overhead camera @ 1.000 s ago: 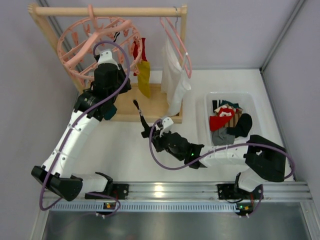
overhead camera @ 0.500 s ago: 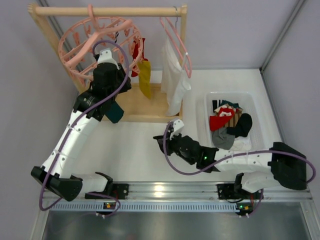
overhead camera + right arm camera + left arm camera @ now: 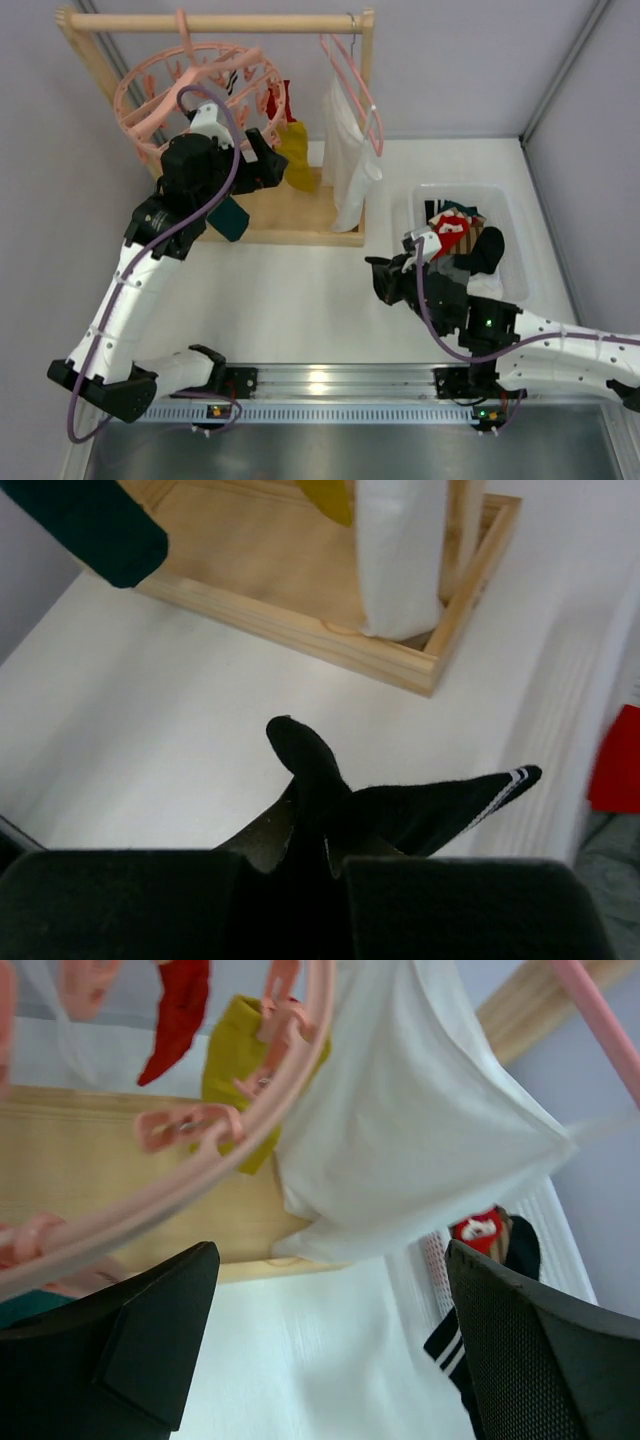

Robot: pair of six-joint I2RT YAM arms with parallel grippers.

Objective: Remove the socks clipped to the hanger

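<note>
The round pink hanger [image 3: 190,85] hangs from the wooden rail, its ring [image 3: 200,1165] crossing the left wrist view. A mustard sock [image 3: 297,165] [image 3: 235,1070], a red sock [image 3: 288,102] [image 3: 180,1010] and a dark teal sock [image 3: 230,218] [image 3: 90,525] hang from its pegs. My left gripper [image 3: 268,160] [image 3: 330,1345] is open and empty, just below the ring beside the mustard sock. My right gripper [image 3: 385,280] [image 3: 335,865] is shut on a black sock with white stripes [image 3: 330,780], well above the table left of the bin.
A white bin [image 3: 505,215] at the right holds several socks. A white garment [image 3: 350,160] [image 3: 420,1130] hangs on a thin pink clothes hanger [image 3: 355,85]. The rack's wooden base [image 3: 290,215] [image 3: 300,570] lies under the hanging socks.
My left gripper has opened and shifted right, off the teal sock's side, and the ring has swung back level. My right arm has carried the black sock rightward to the bin.
</note>
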